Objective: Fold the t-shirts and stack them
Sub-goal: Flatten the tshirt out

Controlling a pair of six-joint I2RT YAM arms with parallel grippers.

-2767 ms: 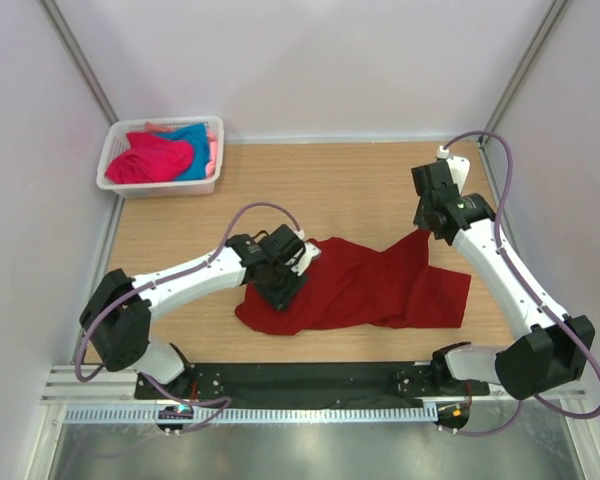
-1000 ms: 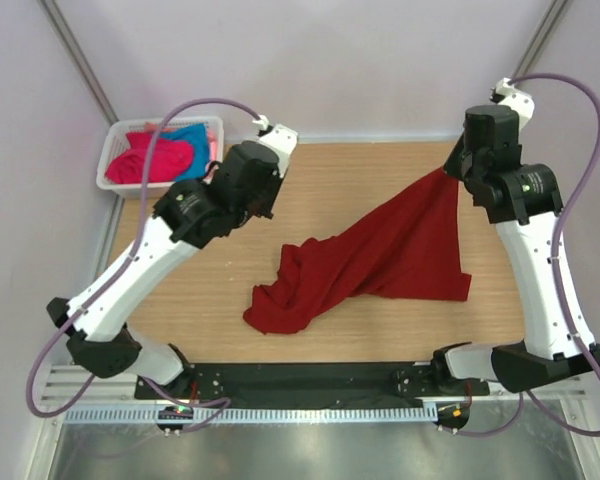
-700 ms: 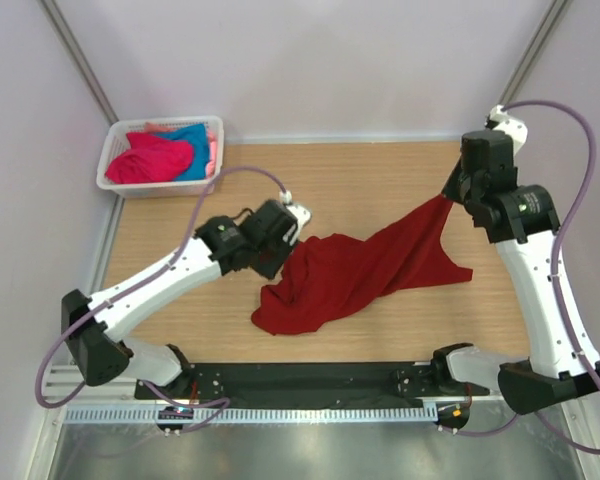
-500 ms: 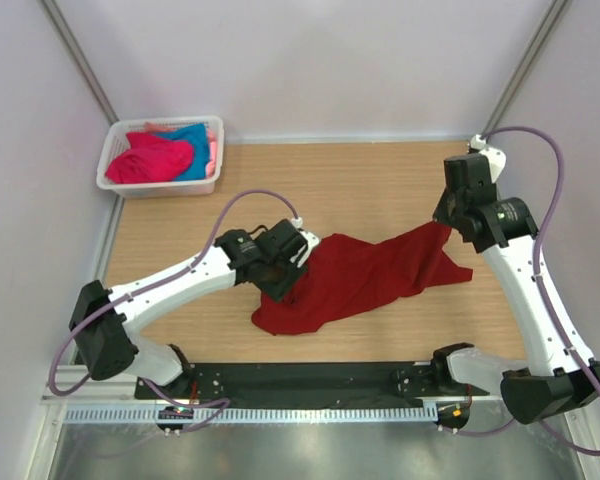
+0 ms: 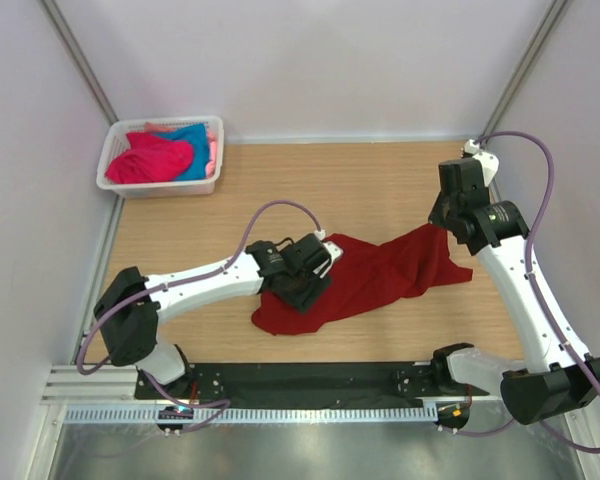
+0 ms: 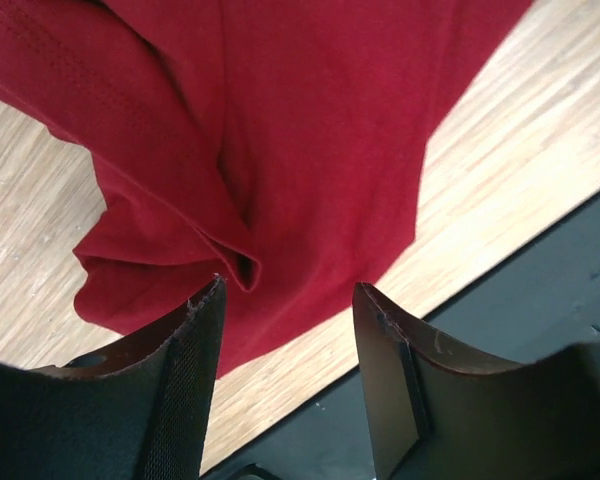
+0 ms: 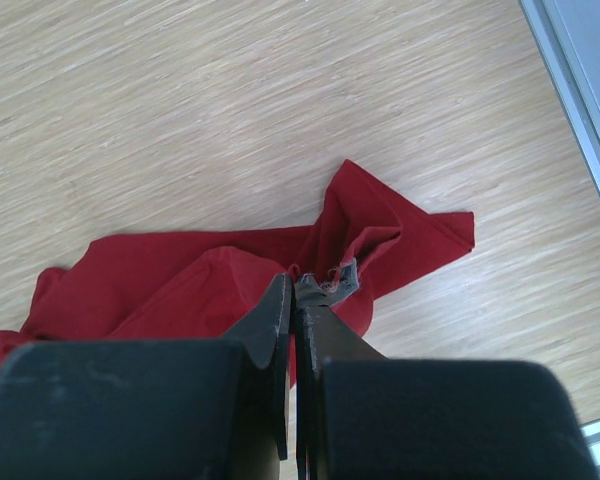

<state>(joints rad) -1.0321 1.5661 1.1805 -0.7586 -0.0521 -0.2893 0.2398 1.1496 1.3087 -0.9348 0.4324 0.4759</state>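
1. The dark red t-shirt is seen lying crumpled on the wooden table, in its near half and between the two arms. It is bunched at its near left end and drawn out toward the far right.
2. The left gripper is held low over the left part of the shirt. In the left wrist view its jaws are spread apart, and the red cloth is seen through the gap between them. Nothing is pinched between the fingers. Whether the fingertips touch the cloth cannot be told.
3. A raised fold of the shirt is seen running toward the gap between the left fingers. Just beyond the shirt's near edge a band of bare wood is shown, and past it the black strip along the table's near side.
4. The right gripper is placed at the far right end of the shirt. In the right wrist view its jaws are pressed together on an edge of the red cloth, which is drawn up to a peak at the fingertips. The rest of the garment lies on the wood below.
5. A white lattice basket is set at the far left corner of the table, well apart from the red shirt. A bright pink t-shirt and a turquoise t-shirt are heaped inside it.
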